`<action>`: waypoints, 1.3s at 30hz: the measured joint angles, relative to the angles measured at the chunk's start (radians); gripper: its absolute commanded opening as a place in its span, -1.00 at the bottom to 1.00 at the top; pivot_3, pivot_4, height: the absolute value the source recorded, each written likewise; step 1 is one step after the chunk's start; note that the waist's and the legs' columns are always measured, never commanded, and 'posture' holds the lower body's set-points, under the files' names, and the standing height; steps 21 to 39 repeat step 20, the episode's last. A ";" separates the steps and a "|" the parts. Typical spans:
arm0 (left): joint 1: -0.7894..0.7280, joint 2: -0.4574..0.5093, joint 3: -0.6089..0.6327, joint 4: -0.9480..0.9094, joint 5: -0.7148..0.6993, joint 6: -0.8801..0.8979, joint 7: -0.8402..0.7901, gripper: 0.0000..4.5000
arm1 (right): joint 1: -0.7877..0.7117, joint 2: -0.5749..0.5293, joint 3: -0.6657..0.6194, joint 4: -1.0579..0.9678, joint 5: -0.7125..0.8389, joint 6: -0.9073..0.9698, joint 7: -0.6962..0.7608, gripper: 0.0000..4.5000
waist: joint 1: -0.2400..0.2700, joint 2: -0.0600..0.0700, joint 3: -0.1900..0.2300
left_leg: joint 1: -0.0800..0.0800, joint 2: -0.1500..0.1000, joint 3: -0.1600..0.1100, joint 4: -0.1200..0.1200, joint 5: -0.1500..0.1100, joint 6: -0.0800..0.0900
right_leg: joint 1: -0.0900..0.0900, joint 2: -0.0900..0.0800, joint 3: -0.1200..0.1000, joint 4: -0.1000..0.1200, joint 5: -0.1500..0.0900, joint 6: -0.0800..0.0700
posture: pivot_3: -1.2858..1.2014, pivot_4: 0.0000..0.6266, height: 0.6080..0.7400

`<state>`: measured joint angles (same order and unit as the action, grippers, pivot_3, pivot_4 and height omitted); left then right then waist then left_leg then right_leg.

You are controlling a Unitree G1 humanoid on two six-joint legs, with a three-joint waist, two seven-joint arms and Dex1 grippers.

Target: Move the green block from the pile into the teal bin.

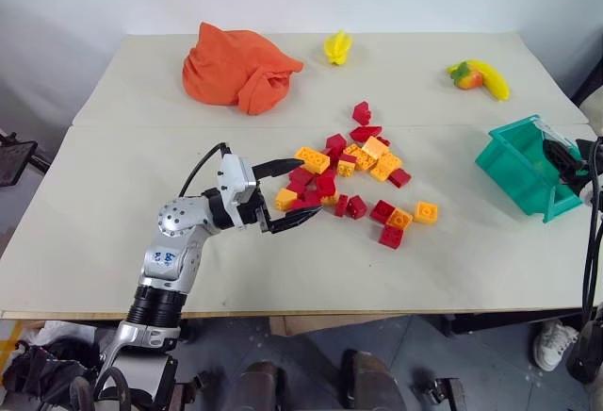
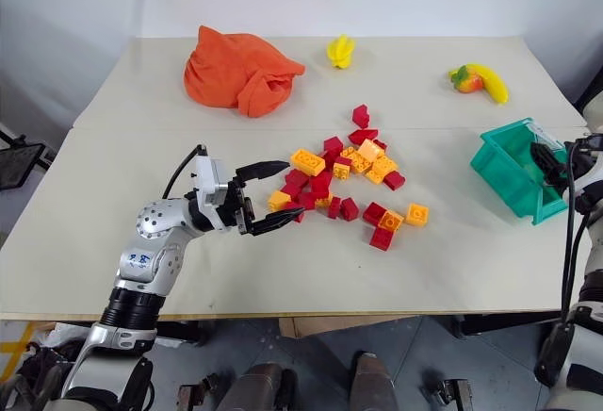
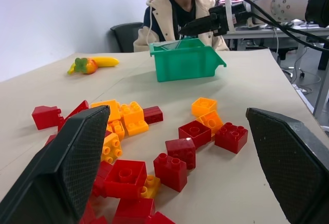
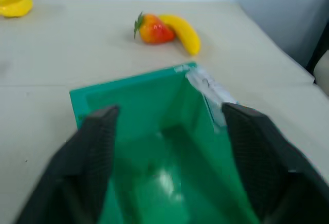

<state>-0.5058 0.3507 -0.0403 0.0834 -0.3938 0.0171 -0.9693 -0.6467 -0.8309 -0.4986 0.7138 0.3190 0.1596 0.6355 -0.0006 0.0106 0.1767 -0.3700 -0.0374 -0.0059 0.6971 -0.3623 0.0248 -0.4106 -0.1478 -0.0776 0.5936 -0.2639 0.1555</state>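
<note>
At the table's right edge: teal bin (image 1: 510,176), open mouth facing up. My right gripper (image 4: 169,113) hangs just over that mouth, fingers spread wide, nothing between them. That pose reads as a drop posn: above the opening so a brick falls inside rather than on the lip.

Green block (image 4: 165,179): I think it's the paler green patch on the bin floor in the R wrist view, but it's soft and could be glare. Can't confirm. If it is the block, the task is about done.

Mid-table, slightly toward the near edge: the pile (image 1: 350,172), red, orange and yellow bricks scattered loosely, a few strays toward the bin. Left gripper (image 1: 309,188) sits at the pile's near-left fringe, low and roughly level, jaws wide apart, holding nothing. A couple of red bricks lie in the gap, untouched as far as I can see. Prob. parked ready to sort or steady.

Far edge: orange cloth (image 1: 240,67) and toy fruit (image 1: 480,76), well apart from the work. Person (image 3: 180,13) seated beyond the bin.
</note>
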 measured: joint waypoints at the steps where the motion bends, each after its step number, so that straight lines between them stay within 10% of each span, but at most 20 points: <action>1: 0.000 0.002 0.000 0.000 0.001 0.000 0.001 1.00 | -0.004 -0.003 0.004 0.000 0.000 -0.009 0.009 0.98 | 0.000 0.000 0.000 | 0.000 0.000 0.000 0.000 0.000 0.000 | 0.000 0.000 0.000 0.000 0.000 0.000 | 0.03 -0.52 1.00; 16: 0.205 0.259 0.132 0.008 0.051 -0.063 -0.006 1.00 | 0.476 0.081 0.179 -0.677 0.227 -0.034 0.537 0.98 | 0.011 0.000 0.000 | 0.001 -0.001 -0.010 0.001 0.000 0.001 | 0.001 -0.001 0.000 -0.001 0.001 0.001 | 0.03 -0.52 1.00; 39: 0.252 0.302 0.184 0.007 0.066 -0.078 0.008 1.00 | 0.534 0.081 0.186 -0.701 0.216 -0.037 0.556 0.98 | 0.024 0.000 0.000 | 0.001 -0.001 -0.010 0.002 -0.001 0.001 | 0.002 -0.001 0.001 -0.001 0.001 0.001 | 0.03 -0.52 1.00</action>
